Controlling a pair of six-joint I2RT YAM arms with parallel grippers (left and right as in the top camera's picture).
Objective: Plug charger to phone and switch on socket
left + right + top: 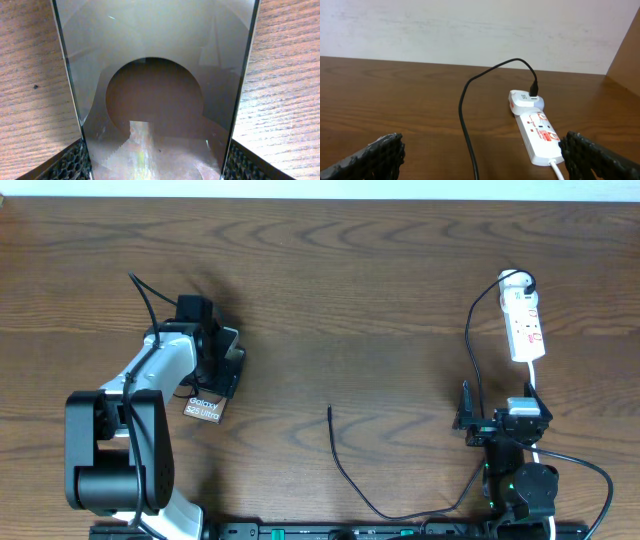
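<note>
My left gripper [226, 362] is shut on the phone [203, 408], whose brownish end with white "Galaxy" lettering sticks out toward the front. In the left wrist view the phone's glossy screen [155, 75] fills the frame, and both fingers [155, 167] press its long edges. The white socket strip [525, 325] lies at the right rear. The charger cable [345, 470] runs from a white adapter [514, 280] on the strip, and its free tip [330, 410] lies mid-table. My right gripper [503, 415] is open and empty, just in front of the strip [537, 132] with the cable [469, 145] between its fingers [485, 160].
The strip's white cord [545, 452] runs past the right arm toward the front edge. The left arm's base [224, 531] stands at the front left. A pale wall [470, 30] rises behind the table.
</note>
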